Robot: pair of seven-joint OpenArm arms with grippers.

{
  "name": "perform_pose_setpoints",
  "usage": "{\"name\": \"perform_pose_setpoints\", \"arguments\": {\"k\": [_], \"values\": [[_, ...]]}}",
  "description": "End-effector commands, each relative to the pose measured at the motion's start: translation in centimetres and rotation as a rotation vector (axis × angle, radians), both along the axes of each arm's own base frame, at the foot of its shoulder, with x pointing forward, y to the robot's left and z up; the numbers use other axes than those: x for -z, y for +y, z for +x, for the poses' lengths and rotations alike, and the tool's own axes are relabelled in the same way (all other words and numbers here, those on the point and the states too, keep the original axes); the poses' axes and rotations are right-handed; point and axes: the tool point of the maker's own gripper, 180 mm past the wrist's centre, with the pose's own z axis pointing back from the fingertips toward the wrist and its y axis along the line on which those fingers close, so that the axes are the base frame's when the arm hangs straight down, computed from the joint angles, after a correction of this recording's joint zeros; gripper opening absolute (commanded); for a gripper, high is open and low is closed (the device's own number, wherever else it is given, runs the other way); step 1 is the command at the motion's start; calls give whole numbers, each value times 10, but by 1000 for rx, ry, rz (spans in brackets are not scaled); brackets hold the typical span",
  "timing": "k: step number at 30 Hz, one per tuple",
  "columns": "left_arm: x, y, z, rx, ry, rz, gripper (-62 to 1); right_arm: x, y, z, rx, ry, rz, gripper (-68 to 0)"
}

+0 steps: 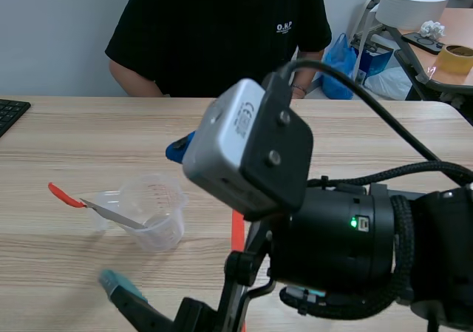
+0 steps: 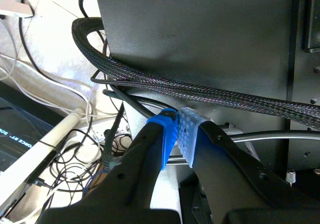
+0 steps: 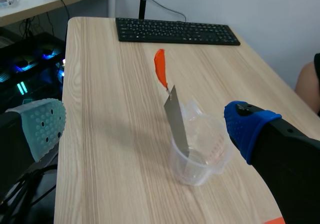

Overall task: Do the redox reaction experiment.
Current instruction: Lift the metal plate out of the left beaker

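Note:
A clear plastic beaker (image 1: pixel 155 215) (image 3: pixel 197 156) stands on the wooden table. In it leans a metal spatula (image 1: pixel 111 214) (image 3: pixel 176 118) with an orange-red handle. My right gripper (image 1: pixel 146 214) (image 3: pixel 145 129) is open and is not yet around the beaker: the blue pad is on the far side and the teal pad on the near side. Neither pad touches the beaker. My left gripper (image 2: pixel 179 136) is shut on nothing, its blue pad and its translucent pad pressed together. It points off the table at cables and a black casing, and it does not show in the scene view.
A black keyboard (image 1: pixel 11 114) (image 3: pixel 175 32) lies at the table's far left corner. A person in a black shirt (image 1: pixel 222 29) sits across the table. An orange tape line (image 1: pixel 238 232) runs beside the beaker. A paper roll (image 1: pixel 412 5) stands on a cart behind.

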Motion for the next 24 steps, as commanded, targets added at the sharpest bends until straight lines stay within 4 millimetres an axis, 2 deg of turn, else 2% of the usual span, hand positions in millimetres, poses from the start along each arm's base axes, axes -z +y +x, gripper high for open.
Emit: {"name": "perform_pose_setpoints", "arguments": {"k": [1, 8, 16, 24], "values": [[-1, 1, 7, -2, -17, 0, -567, -8, 3, 3, 2, -20, 37, 4], [-1, 1, 6, -2, -17, 0, -567, 9, 14, 12, 45, -19, 28, 4], [-1, 1, 7, -2, -18, 0, -567, 22, 39, 21, 74, -33, 31, 4], [-1, 1, 7, -2, -18, 0, -567, 26, 63, 47, 116, -29, 56, 4]]}}
